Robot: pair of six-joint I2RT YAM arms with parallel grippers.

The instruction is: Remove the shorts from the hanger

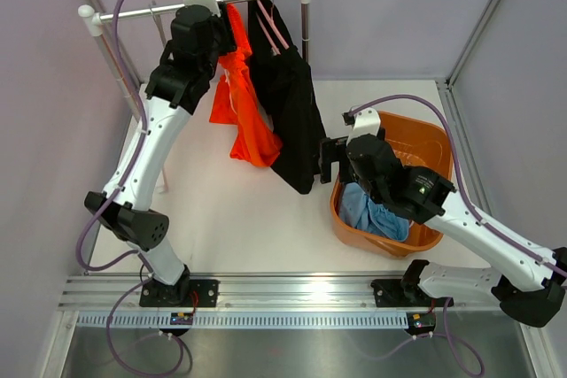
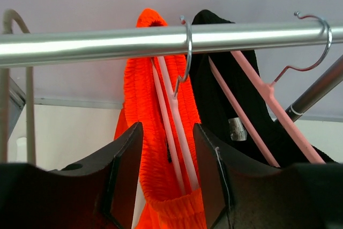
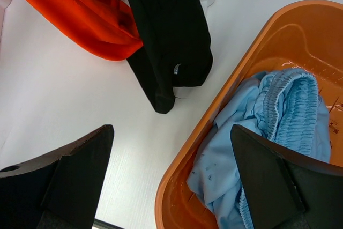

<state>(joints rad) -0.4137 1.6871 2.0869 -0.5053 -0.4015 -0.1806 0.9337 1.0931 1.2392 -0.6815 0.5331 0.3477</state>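
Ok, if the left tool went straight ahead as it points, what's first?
Most likely the orange shorts, bunched on the pink hanger and framed by the fingers of the left tool, just under the metal rail; depth is hard to judge.

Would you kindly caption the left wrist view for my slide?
Left tool open around the orange shorts hanging from the rail, black shorts alongside.
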